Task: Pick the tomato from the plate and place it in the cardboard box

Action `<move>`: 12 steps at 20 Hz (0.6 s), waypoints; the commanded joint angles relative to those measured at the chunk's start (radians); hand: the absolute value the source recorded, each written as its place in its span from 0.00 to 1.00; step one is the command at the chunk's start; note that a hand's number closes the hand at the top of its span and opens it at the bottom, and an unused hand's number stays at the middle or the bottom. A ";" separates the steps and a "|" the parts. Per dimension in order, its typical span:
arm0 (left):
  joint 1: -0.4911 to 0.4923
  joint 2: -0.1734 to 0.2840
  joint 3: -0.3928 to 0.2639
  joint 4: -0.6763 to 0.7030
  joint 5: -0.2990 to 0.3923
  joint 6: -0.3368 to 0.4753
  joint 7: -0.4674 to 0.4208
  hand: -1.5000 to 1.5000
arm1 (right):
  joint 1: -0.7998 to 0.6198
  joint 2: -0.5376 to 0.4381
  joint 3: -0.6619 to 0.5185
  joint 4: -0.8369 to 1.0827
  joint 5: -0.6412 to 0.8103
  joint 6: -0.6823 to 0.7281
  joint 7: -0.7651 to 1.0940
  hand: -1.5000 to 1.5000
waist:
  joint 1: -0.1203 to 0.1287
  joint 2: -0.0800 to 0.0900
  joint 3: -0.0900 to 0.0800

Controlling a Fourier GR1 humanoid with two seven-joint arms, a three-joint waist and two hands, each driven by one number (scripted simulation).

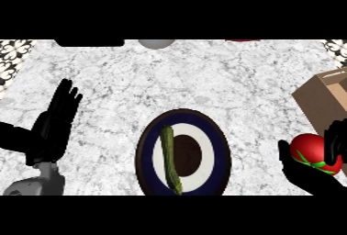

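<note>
Head view: steep look down at a marble counter [203,78].
Task item: tomato [313,151], red with a green calyx, at the view's lower right, off the plate.
Right hand: right hand [308,176] grasps the tomato, thumb curled at its left side and fingers [334,142] wrapped over its right side.
Left hand: left hand [58,117] at the view's left, fingers straight and pointing up, holding nothing, resting.
Key relation: cardboard box [324,98] lies just up and slightly right of the held tomato, at the right edge; its brown wall reaches close to the fingers.
Nearer arm: right, judged; the left hand is well apart from the box, across the plate.
Long axis: not applicable to the tomato, which is round.
Box opening: mostly cut off by the view's edge; orientation cannot be told.
Plate: plate [184,153], dark rim with a white ring, between the two hands.
On the plate: cucumber [170,158], lying lengthwise near the left of centre.
Count: tomatoes one; plates one; boxes one; cucumbers one; hands two.
Step, judged: carry to the box, release not yet done.
</note>
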State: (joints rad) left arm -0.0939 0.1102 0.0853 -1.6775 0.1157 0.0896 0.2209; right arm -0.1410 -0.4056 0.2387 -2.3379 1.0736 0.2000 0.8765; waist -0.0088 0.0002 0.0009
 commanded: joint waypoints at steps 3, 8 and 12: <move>-0.027 0.016 0.023 0.012 0.013 -0.008 0.007 0.50 | -0.014 -0.075 -0.378 0.053 -0.324 0.014 -0.188 1.00 | 0.001 0.000 0.000; -0.048 -0.018 -0.018 0.003 -0.032 0.034 0.028 0.50 | 0.015 -0.157 -0.519 0.315 -0.329 -0.042 -0.404 1.00 | 0.007 0.001 0.000; -0.015 0.034 0.032 -0.035 0.035 -0.033 0.048 0.50 | -0.006 -0.187 -0.532 0.498 -0.268 -0.107 -0.536 1.00 | 0.015 0.002 0.000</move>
State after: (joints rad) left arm -0.0918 0.1100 0.0811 -1.7039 0.1122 0.0878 0.2432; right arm -0.1246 -0.5500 -0.2371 -2.0045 0.7950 0.1372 0.4633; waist 0.0008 0.0007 0.0006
